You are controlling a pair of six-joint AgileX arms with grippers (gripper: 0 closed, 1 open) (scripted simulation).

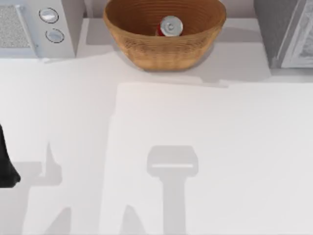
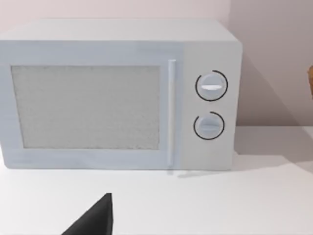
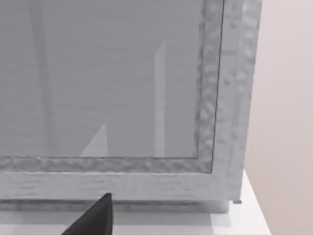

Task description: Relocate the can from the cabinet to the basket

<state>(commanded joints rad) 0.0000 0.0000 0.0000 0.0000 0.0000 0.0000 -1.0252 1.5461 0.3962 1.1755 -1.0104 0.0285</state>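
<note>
I cannot tell how my fingers stand, my left arm parked at the table's left edge facing the white microwave, while the can sits upright inside the basket, well apart from the cabinet at the right.

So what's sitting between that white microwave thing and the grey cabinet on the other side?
In the top view, the basket stands between the microwave and the cabinet, with the can upright inside it.
</note>
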